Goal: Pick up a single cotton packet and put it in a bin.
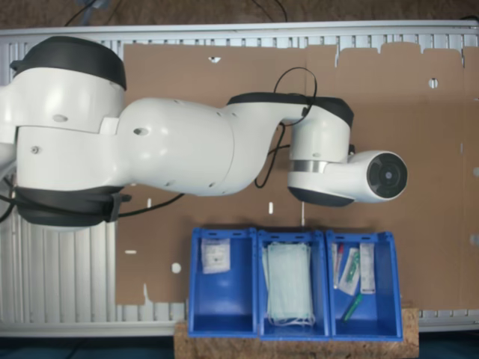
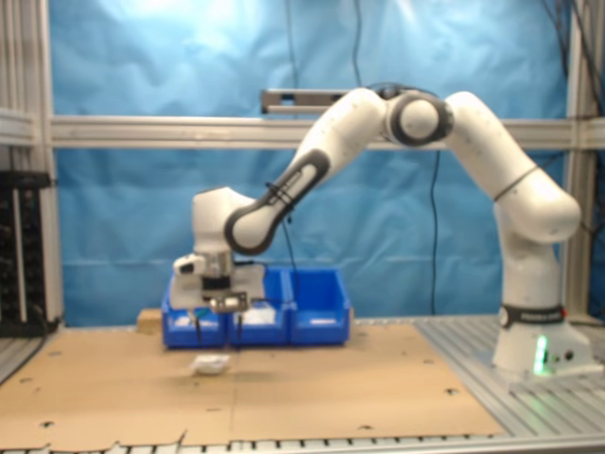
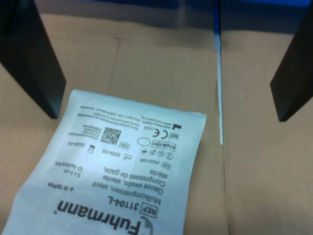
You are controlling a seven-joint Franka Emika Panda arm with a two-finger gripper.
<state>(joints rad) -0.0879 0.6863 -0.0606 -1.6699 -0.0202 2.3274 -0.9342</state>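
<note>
Right now the gripper [image 3: 166,73] hangs above the cardboard [image 3: 146,63], fingers [image 3: 34,58] spread wide with nothing between them. In the wrist view a white packet [image 3: 112,171] with black print lies flat on the cardboard just below and between the two dark fingers, skewed at an angle, untouched. A pale seam in the cardboard runs past the packet's far corner.

In the second exterior view the gripper [image 2: 217,317] points down in front of the blue bins [image 2: 257,307], and the packet [image 2: 209,364] sits on the cardboard a little under it, near the bins but apart from them. The white arm [image 2: 416,123] arches over from its base [image 2: 541,340] at the second exterior view's right.

In the first exterior view the arm [image 1: 172,146] covers part of the cardboard; its wrist end [image 1: 352,176] sits just above the row of three bins. The bin [image 1: 221,318] at the first exterior view's left holds a small white packet [image 1: 215,255] near its upper wall. The middle bin [image 1: 293,329] holds pale-green masks [image 1: 289,283]. The third bin [image 1: 374,318] holds a long white packet [image 1: 367,268] and green-capped tubes [image 1: 352,307].
</note>
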